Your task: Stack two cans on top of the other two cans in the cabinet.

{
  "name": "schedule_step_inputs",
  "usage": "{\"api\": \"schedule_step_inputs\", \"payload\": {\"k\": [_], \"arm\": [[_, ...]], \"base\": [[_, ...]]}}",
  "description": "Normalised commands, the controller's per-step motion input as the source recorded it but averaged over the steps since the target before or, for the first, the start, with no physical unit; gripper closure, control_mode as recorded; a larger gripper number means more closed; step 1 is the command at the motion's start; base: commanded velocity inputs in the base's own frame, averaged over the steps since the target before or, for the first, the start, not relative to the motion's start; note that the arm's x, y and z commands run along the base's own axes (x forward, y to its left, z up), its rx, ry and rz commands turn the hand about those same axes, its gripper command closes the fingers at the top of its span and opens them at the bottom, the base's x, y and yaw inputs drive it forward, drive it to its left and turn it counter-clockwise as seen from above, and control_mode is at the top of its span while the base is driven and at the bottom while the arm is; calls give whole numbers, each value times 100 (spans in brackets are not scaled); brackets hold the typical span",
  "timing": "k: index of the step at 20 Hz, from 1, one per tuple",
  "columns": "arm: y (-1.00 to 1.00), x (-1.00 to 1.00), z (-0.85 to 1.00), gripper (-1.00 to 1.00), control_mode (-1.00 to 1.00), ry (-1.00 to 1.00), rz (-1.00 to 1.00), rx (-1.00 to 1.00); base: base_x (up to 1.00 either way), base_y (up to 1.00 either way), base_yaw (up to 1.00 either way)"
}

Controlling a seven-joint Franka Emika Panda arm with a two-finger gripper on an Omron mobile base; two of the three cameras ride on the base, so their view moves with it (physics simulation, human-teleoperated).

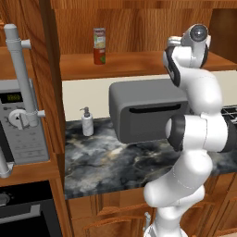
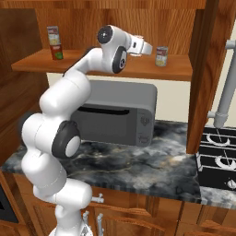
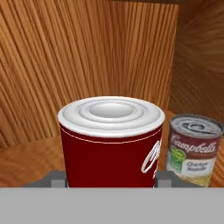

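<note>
A: Status on the stacking?

B: Abt halfway, by the look of it. Upper left of the right base view: yellow-green can [image 2: 54, 34] sitting on the plain red can [image 2: 56, 53], upright, on the cabinet shelf [image 2: 106, 68]. Same pair upper centre in the left base view, one stack. First pair done.

A: And the 2nd pair?

B: Not stacked yet. Grey-green can [image 2: 161, 56] alone on the shelf, upper centre-right of the right base view, nothing on top. Hand [image 2: 146, 48] just left of it, at shelf level.

A: Hand holding anything?

B: Yes. Clamped round the red-and-white can [image 3: 111, 140], centre of the hand view, finger pads [image 3: 53, 177] hard against both sides, no gap. Can upright, white lid facing up. Lifted or resting on the shelf: can't tell, base hidden at the bottom edge.

A: So what's left?

B: Probably lift, shift over the grey-green can [image 3: 192, 148], lower right of the hand view, and set down square on the silver rim. Near, but not touching.

A: Any writing legible?

B: "Campbell's" in white script on the red band of the grey-green can, "Chicken" below, "Noodle" on the next line. On the held can, only part of a white script letter at the right edge, maybe a C. Labels on the finished stack too small to read.
</note>
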Motion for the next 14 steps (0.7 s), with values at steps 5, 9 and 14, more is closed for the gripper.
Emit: {"api": "schedule_step_inputs", "payload": {"k": [5,9,14], "arm": [[-5,-5,19,100,-100,-7,-6,-4],[-8,-11,20,100,-100,0,-10,-5],[-2,-13,25,100,-100,1,-11,-4]], "base": [[0,0,0],[0,0,0],[0,0,0]]}}
